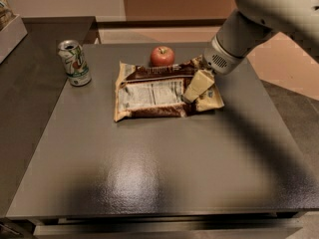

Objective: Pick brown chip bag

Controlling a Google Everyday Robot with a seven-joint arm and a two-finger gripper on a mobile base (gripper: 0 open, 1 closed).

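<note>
We are seeing the brown chip bag (149, 93) lying flat on the dark tabletop (149, 178), just in front of a red apple (162, 56), a soda can (74, 62) standing well apart. Our gripper (197, 85) is sitting on the bag's end away from the can; whether it is clamped we cannot tell.

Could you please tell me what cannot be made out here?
In the camera view:
- the pincer, over the brown chip bag's right end, hides the bag there; its grip is unclear.
- label: print too small to read.
- arm: cut off by top and right edges.
- pale box: cut off at left edge.
</note>
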